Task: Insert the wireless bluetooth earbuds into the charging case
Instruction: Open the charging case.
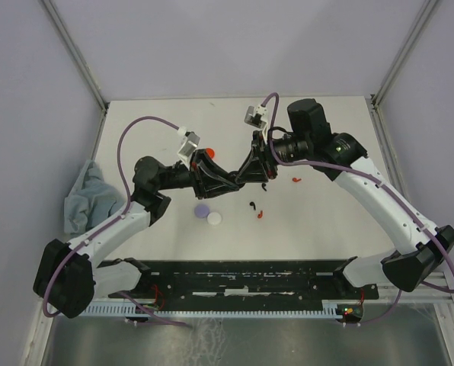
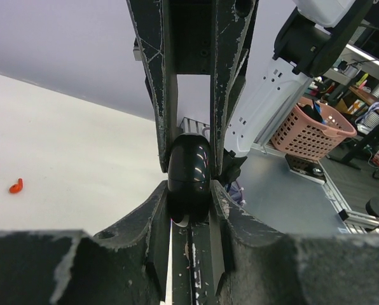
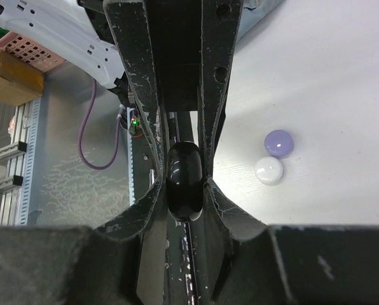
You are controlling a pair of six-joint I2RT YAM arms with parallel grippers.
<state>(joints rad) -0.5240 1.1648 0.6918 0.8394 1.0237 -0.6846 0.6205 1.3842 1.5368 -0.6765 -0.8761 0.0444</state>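
Note:
A glossy black rounded charging case (image 2: 189,171) (image 3: 185,178) hangs above the table's middle, pinched from both sides. My left gripper (image 1: 236,185) (image 2: 189,204) is shut on its near end. My right gripper (image 1: 262,155) (image 3: 185,194) is shut on it from the opposite side, its fingers (image 2: 222,95) pointing at the left wrist camera. The case is hidden between the jaws in the top view. Loose earbuds lie on the table: a black earbud (image 1: 251,204), a red earbud (image 1: 259,214) and another red earbud (image 1: 295,181) (image 2: 16,186).
A lavender disc (image 1: 202,208) (image 3: 279,142) and a white disc (image 1: 214,219) (image 3: 268,170) lie side by side left of the earbuds. A red disc (image 1: 206,155) sits behind the left arm. A crumpled blue-grey cloth (image 1: 86,197) lies at the left edge.

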